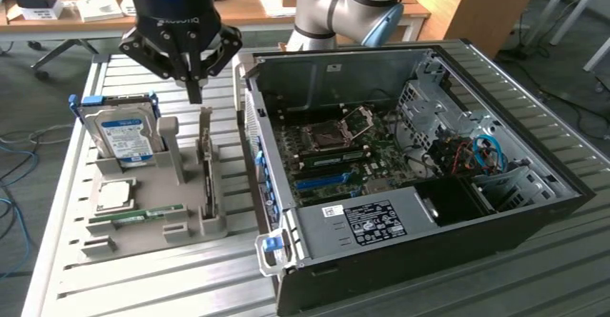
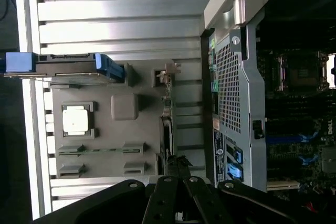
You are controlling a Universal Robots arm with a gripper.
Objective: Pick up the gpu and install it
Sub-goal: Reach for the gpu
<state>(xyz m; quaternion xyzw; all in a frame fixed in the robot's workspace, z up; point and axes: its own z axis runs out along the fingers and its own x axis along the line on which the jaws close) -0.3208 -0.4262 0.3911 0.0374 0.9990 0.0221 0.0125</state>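
Observation:
The gpu (image 1: 205, 161) is a thin dark card standing on edge in a slot of the grey holder (image 1: 183, 204), at the exterior view's left of the open computer case (image 1: 286, 153). My gripper (image 1: 197, 94) hangs just above the card's far end, its black fingers (image 1: 193, 81) closed to a point with nothing between them. In the wrist view the gpu (image 2: 167, 121) runs as a slim strip along the holder (image 2: 113, 135), and my gripper (image 2: 178, 165) sits over one end of it.
The holder also carries an upright silver hard drive with a blue label (image 1: 127, 135), a CPU (image 1: 114, 195) and a green RAM stick (image 1: 143, 215). The case shows its motherboard (image 1: 333, 153) with blue slots. All stand on a slatted metal table (image 1: 171, 274).

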